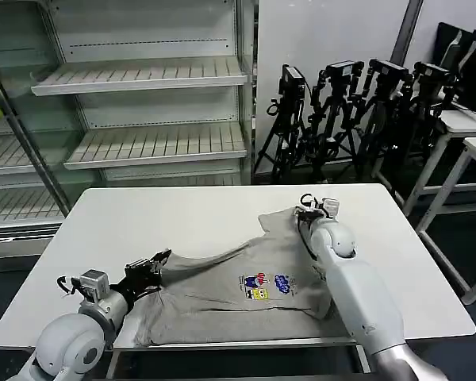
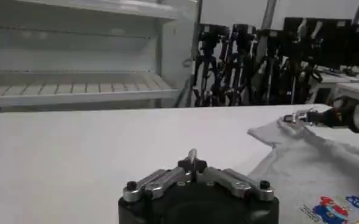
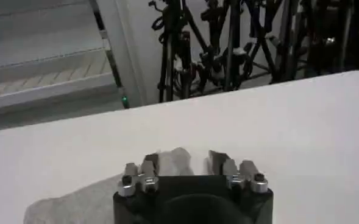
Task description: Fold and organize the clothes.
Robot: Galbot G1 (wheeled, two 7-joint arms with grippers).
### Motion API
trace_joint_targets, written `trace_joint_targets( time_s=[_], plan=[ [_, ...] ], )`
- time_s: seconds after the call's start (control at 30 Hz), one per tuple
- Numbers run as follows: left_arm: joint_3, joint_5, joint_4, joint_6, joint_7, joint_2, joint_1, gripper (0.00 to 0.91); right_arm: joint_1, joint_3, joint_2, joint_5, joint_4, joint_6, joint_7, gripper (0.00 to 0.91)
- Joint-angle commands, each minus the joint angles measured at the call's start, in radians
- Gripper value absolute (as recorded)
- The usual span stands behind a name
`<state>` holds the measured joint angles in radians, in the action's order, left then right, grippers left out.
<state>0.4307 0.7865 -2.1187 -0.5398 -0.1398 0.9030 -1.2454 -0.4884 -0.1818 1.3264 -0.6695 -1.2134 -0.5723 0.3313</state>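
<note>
I see the shirt point(image 1: 246, 290) sprawled on the counter point(image 1: 182, 218), long axis eight to two o'clock. My left hand point(image 1: 153, 268) pinches its near-left corner; my right hand point(image 1: 305, 213) is closing at the far-right edge.

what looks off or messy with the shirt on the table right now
The grey shirt lies crooked and rumpled on the white table, one corner pulled up toward the far side by the right gripper. The left gripper is at its opposite edge. Nothing looks torn or spilled.
</note>
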Motion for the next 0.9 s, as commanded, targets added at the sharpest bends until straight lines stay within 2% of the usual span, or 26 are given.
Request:
trace_joint_targets(
  time_s=[0.03, 0.3, 0.4, 0.57, 0.9],
  plan=[
    [0.0, 0.001, -0.005, -0.002, 0.002, -0.003, -0.003, 0.03, 0.027, 0.024, 0.011, -0.023, 0.053, -0.01, 0.006, 0.0],
    [-0.001, 0.006, -0.01, -0.003, 0.002, -0.003, -0.001, 0.03, 0.007, 0.003, 0.015, -0.033, 0.017, -0.005, 0.007, 0.0],
    [0.001, 0.007, -0.013, -0.002, 0.002, -0.002, 0.0, 0.03, -0.006, -0.006, 0.011, -0.026, -0.027, 0.031, 0.0, 0.0],
    [0.008, 0.014, -0.015, 0.0, 0.001, -0.002, 0.008, 0.03, -0.065, -0.018, -0.024, 0.012, -0.169, 0.121, -0.024, 0.0],
    [0.024, 0.017, -0.034, 0.001, 0.002, 0.0, -0.011, 0.03, -0.267, -0.102, -0.097, 0.055, -0.456, 0.184, -0.061, 0.0]
  ],
)
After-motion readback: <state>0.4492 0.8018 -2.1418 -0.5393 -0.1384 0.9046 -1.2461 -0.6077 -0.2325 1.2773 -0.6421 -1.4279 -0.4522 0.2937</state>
